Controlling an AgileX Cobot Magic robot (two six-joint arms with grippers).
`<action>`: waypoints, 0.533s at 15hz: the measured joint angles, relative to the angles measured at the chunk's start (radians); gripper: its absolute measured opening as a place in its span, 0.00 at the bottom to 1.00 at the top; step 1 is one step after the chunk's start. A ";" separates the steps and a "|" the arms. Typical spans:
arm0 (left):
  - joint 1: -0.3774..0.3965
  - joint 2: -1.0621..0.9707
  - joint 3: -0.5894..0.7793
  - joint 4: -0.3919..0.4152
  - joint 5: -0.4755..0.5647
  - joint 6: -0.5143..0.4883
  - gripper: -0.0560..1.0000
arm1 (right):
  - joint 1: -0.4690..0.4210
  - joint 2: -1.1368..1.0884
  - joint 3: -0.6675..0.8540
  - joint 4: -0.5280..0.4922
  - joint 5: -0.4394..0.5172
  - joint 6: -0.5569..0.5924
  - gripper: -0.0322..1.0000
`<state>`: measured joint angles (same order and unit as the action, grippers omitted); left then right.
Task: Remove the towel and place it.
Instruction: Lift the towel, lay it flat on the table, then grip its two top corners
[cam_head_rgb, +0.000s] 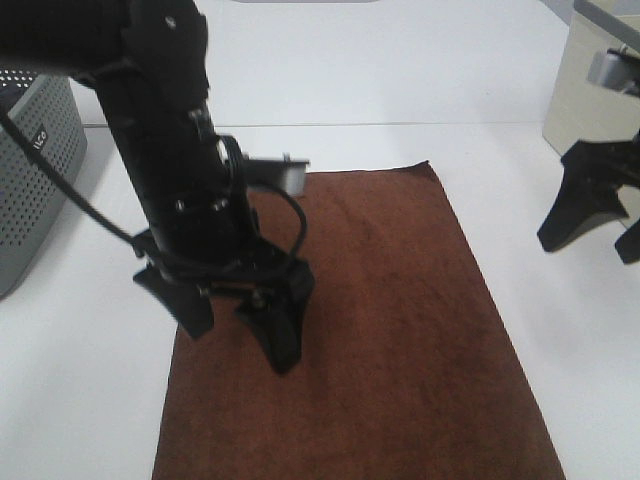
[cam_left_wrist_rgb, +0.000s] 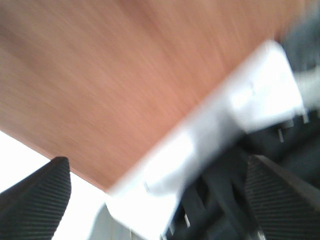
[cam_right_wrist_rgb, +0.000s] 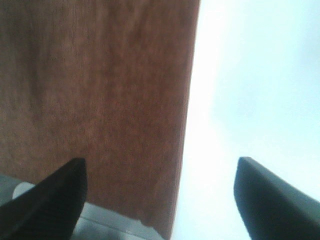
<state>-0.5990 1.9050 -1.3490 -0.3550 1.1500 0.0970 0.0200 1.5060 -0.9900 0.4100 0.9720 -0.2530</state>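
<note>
"Towel first: where does it lie?"

"From the high camera it lies spread flat on the white tabletop, dark brown, with its long side running away from the camera. My left end effector hangs over its left part, jaws spread, nothing between them. My right end effector is off past the towel's right edge, over bare tabletop, also spread and empty. A grey perforated basket stands at the far left and a beige box at the far right."

"And your left wrist camera?"

"Blurred. Brown cloth fills most of it, and my left fingers stand wide apart with nothing held. I cannot make out the white strip and the dark shape beyond the cloth's edge."

"The right wrist?"

"The towel's straight edge runs between my right fingers: one is over the cloth, the other over white tabletop. They are wide apart, gripping nothing. They do not touch the surface."
</note>
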 joint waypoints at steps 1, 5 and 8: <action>0.048 0.000 -0.033 0.023 -0.032 0.000 0.87 | -0.014 0.043 -0.069 0.006 0.005 -0.006 0.83; 0.283 0.013 -0.101 0.070 -0.160 0.006 0.87 | -0.015 0.283 -0.360 0.016 0.062 -0.025 0.87; 0.405 0.080 -0.148 0.074 -0.217 0.014 0.87 | -0.015 0.394 -0.486 -0.007 0.006 -0.055 0.87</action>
<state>-0.1940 1.9850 -1.4970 -0.2810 0.9330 0.1110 0.0050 1.9000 -1.4760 0.4030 0.9780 -0.3080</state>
